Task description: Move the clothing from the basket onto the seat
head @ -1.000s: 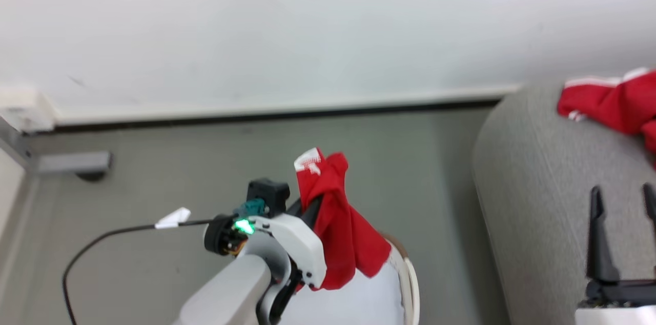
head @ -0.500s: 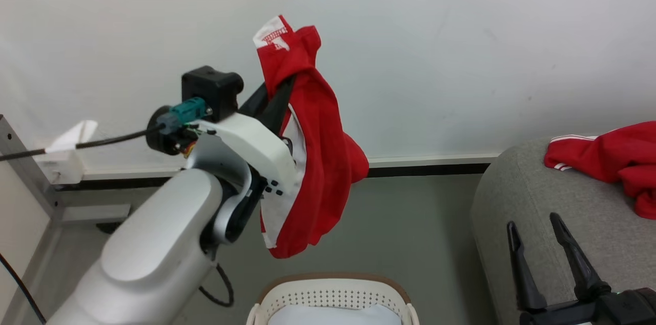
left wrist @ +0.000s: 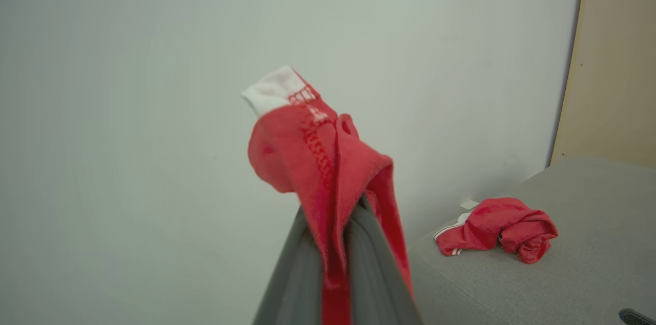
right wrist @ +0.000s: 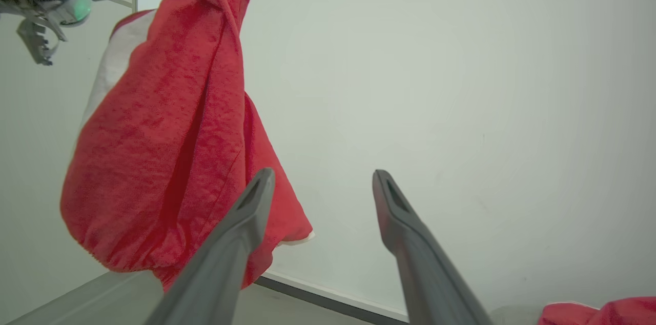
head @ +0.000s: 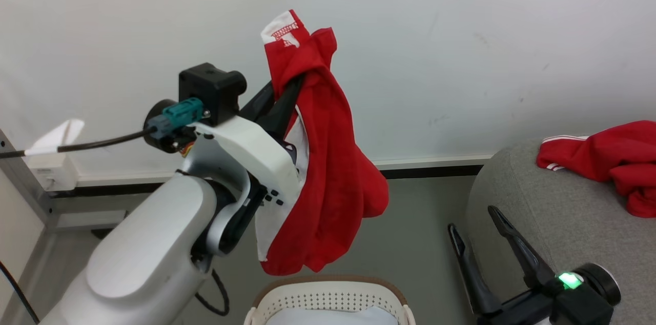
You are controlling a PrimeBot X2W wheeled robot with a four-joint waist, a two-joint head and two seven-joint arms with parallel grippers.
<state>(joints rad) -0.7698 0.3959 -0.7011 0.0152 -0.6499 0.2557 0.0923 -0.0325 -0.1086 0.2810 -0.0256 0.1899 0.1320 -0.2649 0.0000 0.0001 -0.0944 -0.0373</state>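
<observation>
My left gripper (head: 292, 81) is raised high and shut on a bright red garment (head: 328, 171) with a white trim. The cloth hangs down over the wrist, above the cream basket (head: 328, 297). The left wrist view has the garment (left wrist: 318, 150) bunched over the closed fingers (left wrist: 369, 263). A second red garment (head: 610, 161) lies crumpled on the grey seat (head: 538, 212) at the right. My right gripper (head: 472, 218) stands open and empty beside the seat's left edge. In the right wrist view that gripper (right wrist: 323, 176) points toward the wall, with the held garment (right wrist: 164, 135) to its left.
A pale pad (head: 328, 319) lies inside the basket. A white wall and baseboard (head: 435, 163) run behind, above the grey floor (head: 420, 232). A black cable (head: 92, 143) trails from the left wrist. A metal frame (head: 20, 181) stands at far left.
The head view has tilted up. My left gripper has lifted the red garment from just over the basket to well above it. My right gripper has shifted left and leaned over.
</observation>
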